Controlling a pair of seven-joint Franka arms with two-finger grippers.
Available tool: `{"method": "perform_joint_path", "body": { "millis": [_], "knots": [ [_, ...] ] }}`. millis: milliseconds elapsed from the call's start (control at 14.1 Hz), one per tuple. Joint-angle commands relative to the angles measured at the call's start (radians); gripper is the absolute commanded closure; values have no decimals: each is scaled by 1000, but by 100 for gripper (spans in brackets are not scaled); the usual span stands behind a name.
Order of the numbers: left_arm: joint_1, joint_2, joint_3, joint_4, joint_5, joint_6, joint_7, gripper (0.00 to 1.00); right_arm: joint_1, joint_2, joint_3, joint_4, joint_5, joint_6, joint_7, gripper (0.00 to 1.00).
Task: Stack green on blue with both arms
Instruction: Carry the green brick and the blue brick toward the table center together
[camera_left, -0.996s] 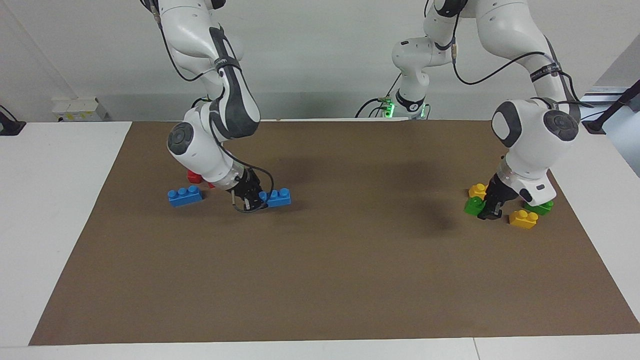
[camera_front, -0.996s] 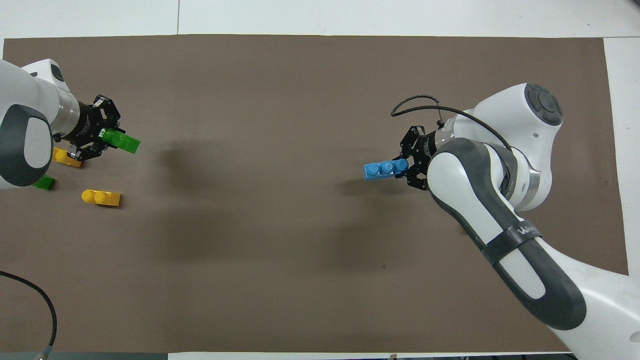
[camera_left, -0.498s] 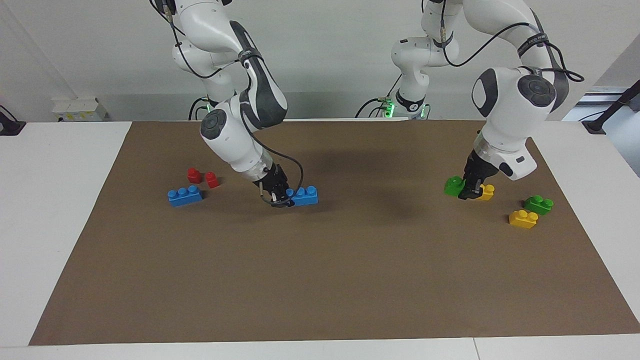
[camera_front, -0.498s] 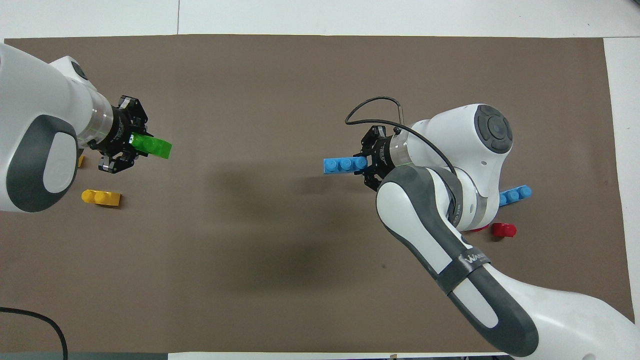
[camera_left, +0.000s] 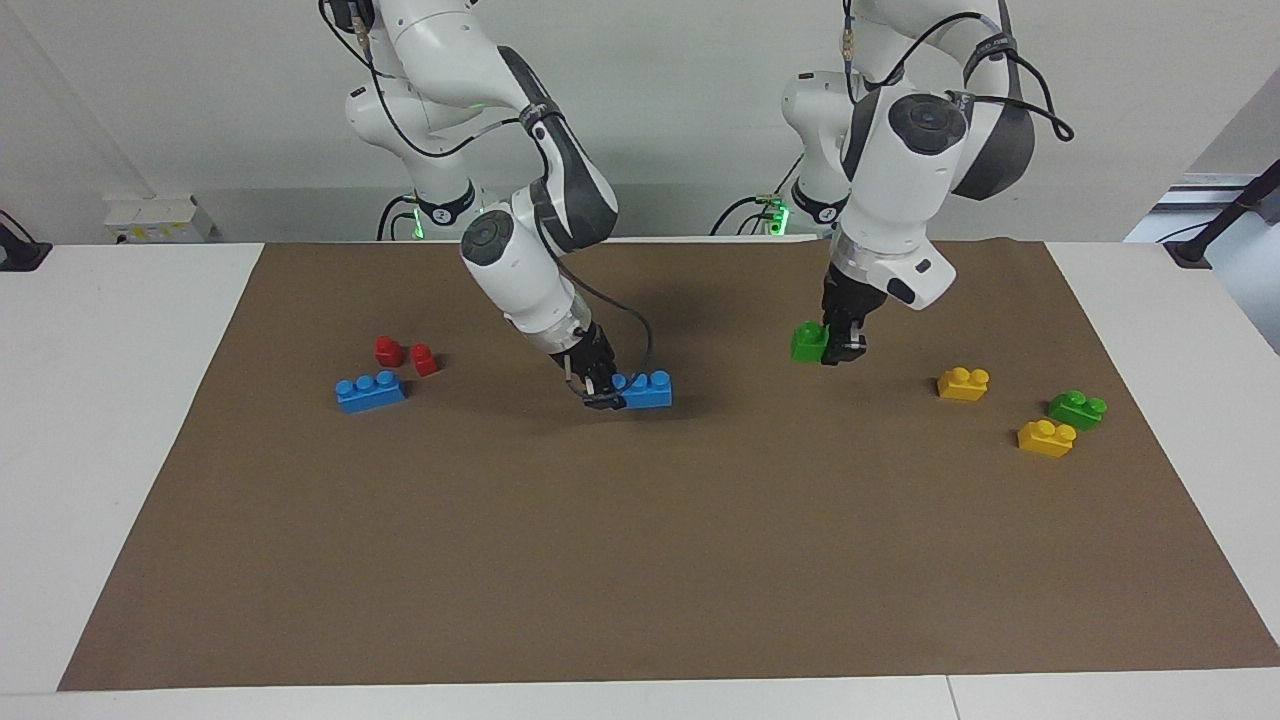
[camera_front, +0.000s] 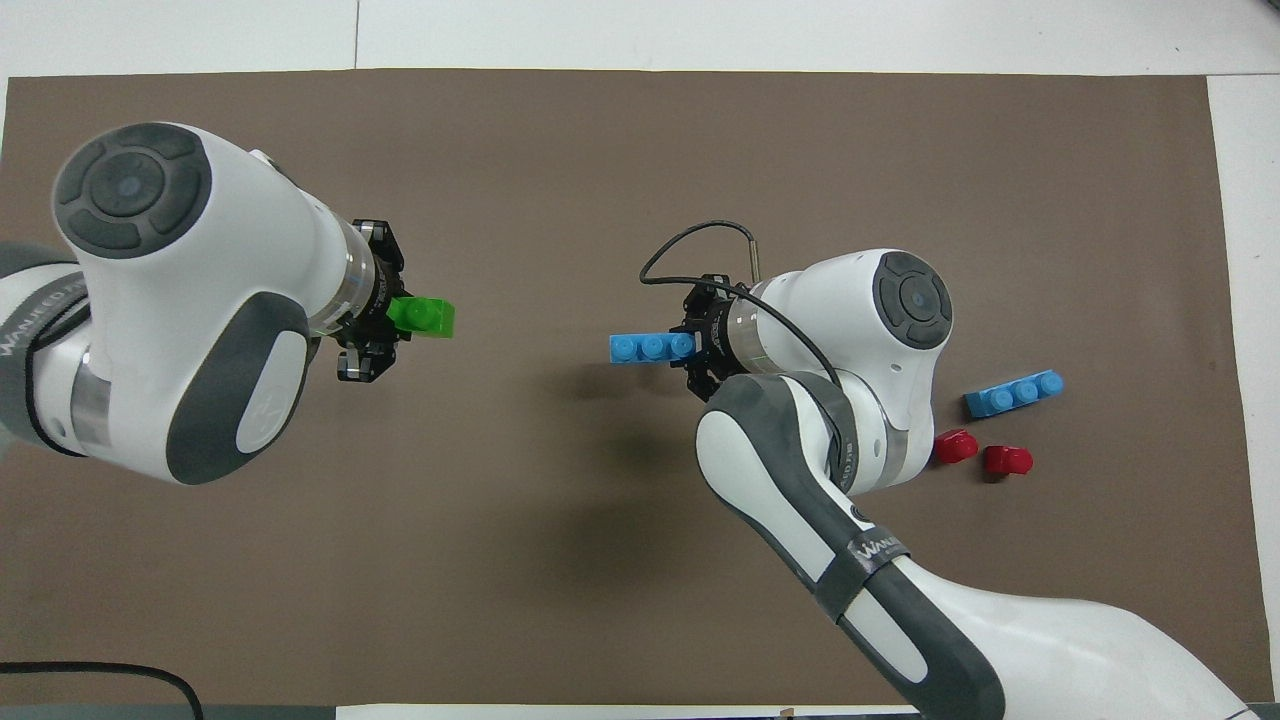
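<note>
My right gripper (camera_left: 606, 396) is shut on one end of a blue three-stud brick (camera_left: 647, 390) and holds it low over the middle of the brown mat; both also show in the overhead view, the gripper (camera_front: 697, 346) and the brick (camera_front: 648, 347). My left gripper (camera_left: 836, 349) is shut on a green two-stud brick (camera_left: 807, 342) and holds it above the mat, a short gap from the blue one; the overhead view shows this gripper (camera_front: 384, 322) and brick (camera_front: 426, 317) too. A second blue brick (camera_left: 370, 391) and a second green brick (camera_left: 1077, 409) lie on the mat.
Two small red bricks (camera_left: 388, 350) (camera_left: 424, 359) lie beside the second blue brick at the right arm's end. Two yellow bricks (camera_left: 963, 383) (camera_left: 1046, 438) lie near the second green brick at the left arm's end. The brown mat (camera_left: 640, 560) covers the table.
Both grippers have moved toward the middle of the mat with their bricks. The left gripper has lifted the green brick away from the yellow ones. The gap between green and blue has shrunk.
</note>
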Motion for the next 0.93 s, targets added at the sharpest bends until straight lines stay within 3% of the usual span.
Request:
{"method": "perform_joint_path", "body": {
  "millis": [0, 427, 854],
  "knots": [
    [-58, -41, 14, -53, 6, 5, -89, 100, 11, -10, -4, -15, 20, 25, 21, 73],
    [-146, -46, 16, -99, 6, 87, -204, 100, 31, 4, -4, -28, 21, 57, 53, 67],
    [-187, -38, 16, -114, 7, 116, -246, 100, 74, 26, -4, -63, 20, 98, 160, 70]
  ]
}}
